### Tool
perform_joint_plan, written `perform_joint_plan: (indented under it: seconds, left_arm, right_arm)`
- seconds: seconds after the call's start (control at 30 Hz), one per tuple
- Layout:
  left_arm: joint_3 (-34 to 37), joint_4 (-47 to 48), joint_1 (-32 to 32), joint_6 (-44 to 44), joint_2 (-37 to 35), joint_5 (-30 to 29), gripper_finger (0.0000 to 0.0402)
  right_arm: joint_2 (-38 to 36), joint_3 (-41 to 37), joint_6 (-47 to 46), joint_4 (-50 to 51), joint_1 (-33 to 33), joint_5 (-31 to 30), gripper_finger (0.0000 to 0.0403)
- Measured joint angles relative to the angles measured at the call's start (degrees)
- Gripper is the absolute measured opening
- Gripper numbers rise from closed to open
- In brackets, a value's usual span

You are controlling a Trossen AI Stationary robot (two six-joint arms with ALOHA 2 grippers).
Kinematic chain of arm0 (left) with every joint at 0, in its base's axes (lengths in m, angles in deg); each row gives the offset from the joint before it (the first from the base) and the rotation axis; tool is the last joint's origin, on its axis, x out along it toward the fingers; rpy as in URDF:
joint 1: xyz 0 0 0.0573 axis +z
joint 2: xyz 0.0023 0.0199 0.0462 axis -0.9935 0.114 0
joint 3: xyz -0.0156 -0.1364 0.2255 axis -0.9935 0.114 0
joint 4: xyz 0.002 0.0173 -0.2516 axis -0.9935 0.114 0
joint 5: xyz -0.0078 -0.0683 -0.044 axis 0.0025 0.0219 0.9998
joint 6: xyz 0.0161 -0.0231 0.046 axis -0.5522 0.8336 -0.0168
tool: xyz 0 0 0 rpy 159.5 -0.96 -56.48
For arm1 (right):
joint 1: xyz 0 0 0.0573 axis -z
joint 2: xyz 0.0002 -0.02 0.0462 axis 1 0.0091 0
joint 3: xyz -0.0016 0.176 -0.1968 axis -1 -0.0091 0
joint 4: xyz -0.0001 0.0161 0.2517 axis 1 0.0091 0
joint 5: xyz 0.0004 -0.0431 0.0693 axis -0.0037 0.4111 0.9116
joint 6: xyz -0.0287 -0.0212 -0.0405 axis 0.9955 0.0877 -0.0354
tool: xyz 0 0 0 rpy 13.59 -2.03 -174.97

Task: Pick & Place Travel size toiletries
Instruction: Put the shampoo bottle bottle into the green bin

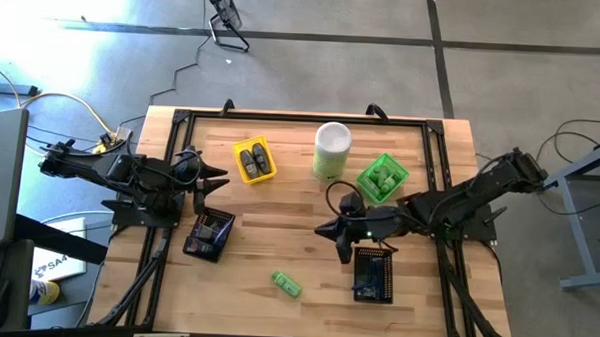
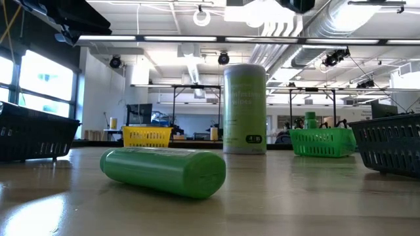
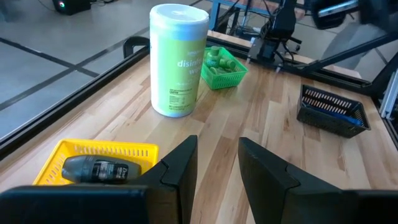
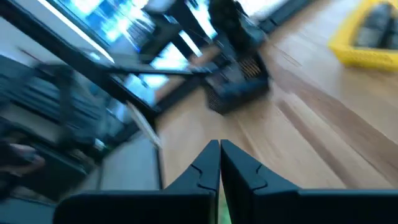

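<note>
Green, a small bottle (image 1: pixel 286 284) lies on its side alone on the wooden surface (image 1: pixel 279 198), near the front edge and well apart from every tray; in the low view it fills the foreground (image 2: pixel 164 170). More green bottles (image 1: pixel 383 177) sit in the green tray (image 1: pixel 404 172) toward the back right, beside the tall canister (image 1: pixel 332 150). Dark grey oval pieces (image 1: pixel 253 161) rest in the yellow tray (image 1: pixel 243 147) at the back left; the left wrist view shows one lying flat inside it (image 3: pixel 96 169). A black tray (image 1: pixel 210 235) at the left front holds dark items, possibly packets, too small to tell. Another black tray (image 1: pixel 373 276) stands at the right front with blue things in it. The right claw (image 1: pixel 330 231) hangs over the surface just beside that tray, its fingers (image 4: pixel 205 165) pressed together on nothing. The left claw (image 1: pixel 220 179) waits at the left side between the yellow and black trays, its fingers (image 3: pixel 180 165) a narrow gap apart, empty.
</note>
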Motion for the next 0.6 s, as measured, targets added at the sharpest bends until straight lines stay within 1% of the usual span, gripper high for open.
perform_joint_plan:
  seconds: [0.07, 0.13, 0.2, 0.27, 0.47, 0.6]
  left_arm:
    - [0.00, 0.00, 0.00, -0.02, 0.00, 0.00, 0.0113]
    - [0.00, 0.00, 0.00, -0.02, 0.02, 0.00, 0.0113]
    - [0.00, 0.06, 0.00, 0.00, 0.00, 0.00, 0.0113]
    - [0.00, 0.46, 0.00, -0.02, 0.00, 0.00, 0.0113]
    - [0.00, 4.69, 0.00, -0.01, 0.00, 0.00, 0.0113]
    - [0.00, 7.05, 0.00, 0.00, 0.02, 0.01, 0.0113]
  right_arm:
    - [0.00, 0.00, 0.60, -3.85, -1.15, -2.65, 0.0003]
    - [0.43, 0.02, 1.22, -6.66, -2.27, -7.08, 0.0003]
    - [1.29, 0.94, 1.28, -7.47, -3.07, -10.97, 0.0003]
    - [2.98, 3.24, 1.33, -7.17, -3.80, -13.40, 0.0003]
    - [12.16, 13.73, 4.80, -6.66, -3.95, -14.03, 0.0003]
    - [18.58, 21.81, 3.89, -1.82, -3.89, -14.37, 0.0003]
